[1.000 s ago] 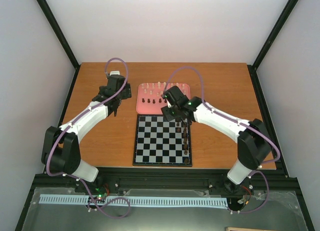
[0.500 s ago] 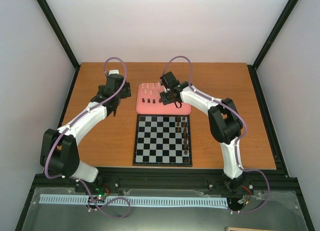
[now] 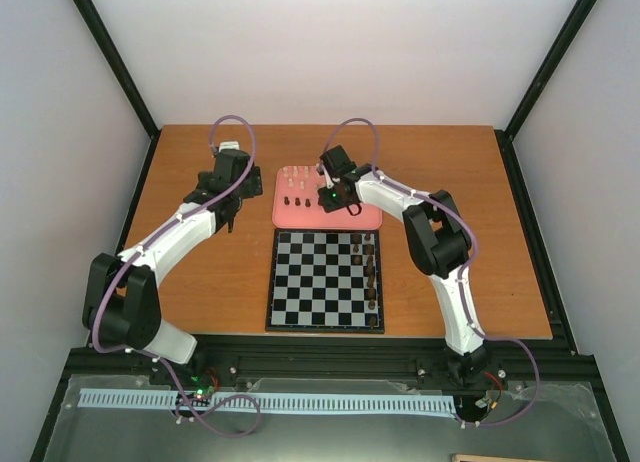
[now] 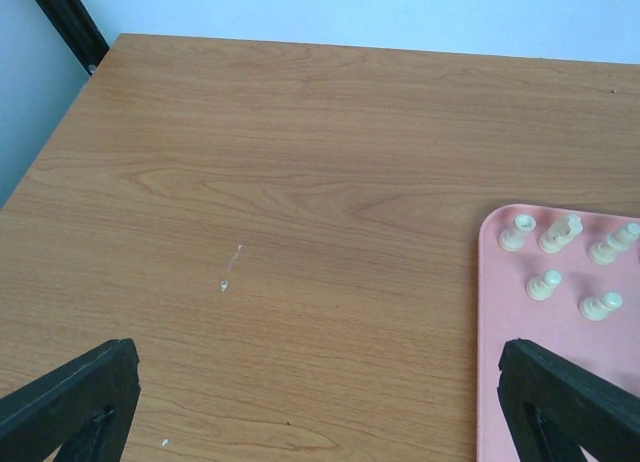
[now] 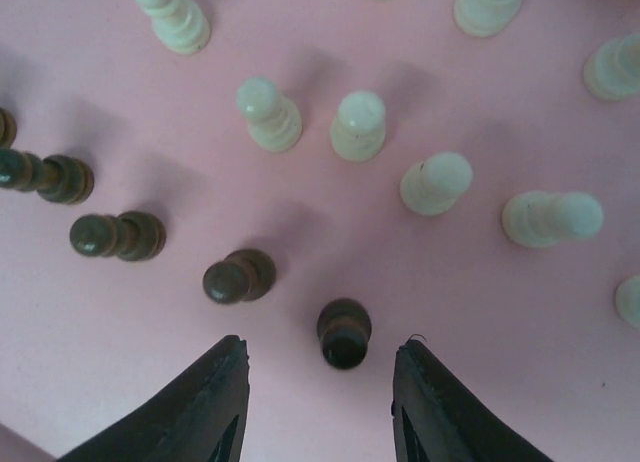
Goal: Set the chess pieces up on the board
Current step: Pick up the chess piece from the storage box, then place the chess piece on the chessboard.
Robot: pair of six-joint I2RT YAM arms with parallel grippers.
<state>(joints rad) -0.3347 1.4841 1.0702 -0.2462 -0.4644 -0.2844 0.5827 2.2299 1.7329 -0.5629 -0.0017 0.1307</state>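
Wooden table (image 3: 460, 182) carrying the chessboard (image 3: 310, 282), with a pink tray (image 3: 290, 218) just beyond the board's far edge.

A row of dark pieces (image 3: 372, 282) stands along the board's right-hand edge, and a few more stand beside it at the far end. The rest of the board is bare, so by judgement the set-up is at an early stage.

The left gripper (image 4: 315, 354) hangs over bare table left of the tray, with its jaws wide apart and holding nothing. The right gripper (image 5: 320, 350) is low over the tray, its jaws parted on either side of a dark pawn (image 5: 345, 334) with a gap at each side, so nothing is grasped.

The step in hand is judged to be picking up this pawn. To do it well:
- Centre the pawn between the jaws, since it sits nearer the right-hand one.
- Grip low on the body and lift straight up.
- Keep clear of the neighbouring dark pawn (image 5: 238, 277) just to the left.
- Keep clear of the cream pieces (image 5: 358, 125) standing farther in.

The pawn is small and top-heavy, and an off-centre squeeze would probably tip it.

No brand, label or legible writing is visible in any view.
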